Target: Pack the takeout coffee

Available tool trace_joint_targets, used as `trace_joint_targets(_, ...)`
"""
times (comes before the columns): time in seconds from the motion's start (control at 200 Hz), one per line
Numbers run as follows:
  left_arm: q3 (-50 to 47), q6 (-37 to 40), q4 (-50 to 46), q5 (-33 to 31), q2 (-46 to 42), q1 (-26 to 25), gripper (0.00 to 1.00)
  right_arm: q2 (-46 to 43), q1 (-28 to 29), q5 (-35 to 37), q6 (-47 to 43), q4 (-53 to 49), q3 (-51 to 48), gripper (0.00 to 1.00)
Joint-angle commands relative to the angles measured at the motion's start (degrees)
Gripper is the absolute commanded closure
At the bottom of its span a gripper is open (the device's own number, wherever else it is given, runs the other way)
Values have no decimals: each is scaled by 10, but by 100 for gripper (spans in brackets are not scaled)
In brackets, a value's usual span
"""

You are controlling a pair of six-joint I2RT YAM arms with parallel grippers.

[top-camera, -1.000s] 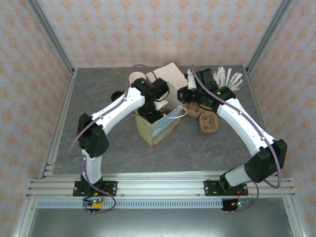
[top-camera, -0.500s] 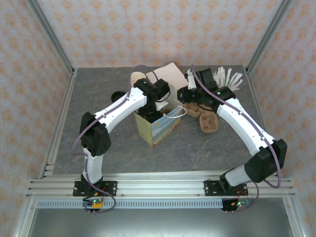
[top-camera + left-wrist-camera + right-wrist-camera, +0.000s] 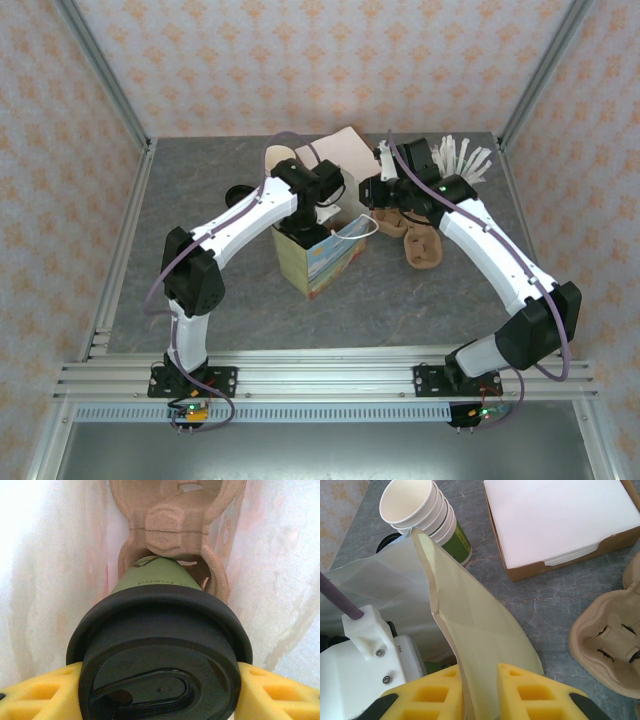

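While the grey worktop [image 3: 400, 300] carries everything, the paper bag [image 3: 318, 262] stands upright near its centre, mouth up. L gripper [image 3: 157, 692] is down inside the bag, jaws grasping the takeout coffee [image 3: 160, 580], w/ yellow pads [image 3: 40, 695] on both sides of the black lid. The cup sits btwn the bag's white walls, its base next to a pulp carrier [image 3: 175, 525] deeper in the bag; contact unclear. R gripper [image 3: 480, 682] has its jaws clenched on the bag's upper wall. Twd the far edge sit a napkin box [image 3: 560, 515] and a stack of lidless cups [image 3: 420, 510]. A second carrier [image 3: 425, 248] lies on the side of the bag twd the right edge.
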Motion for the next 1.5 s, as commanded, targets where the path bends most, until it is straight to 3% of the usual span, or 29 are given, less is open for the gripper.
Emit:
trace_joint_targets(0.0, 6, 13, 4, 0, 19, -2, 67, 4, 5, 9, -7, -18, 5, 78)
trace_joint_targets(1.491, 9, 42, 4, 33, 5, -3, 67, 9, 8, 12, -8, -20, 8, 78)
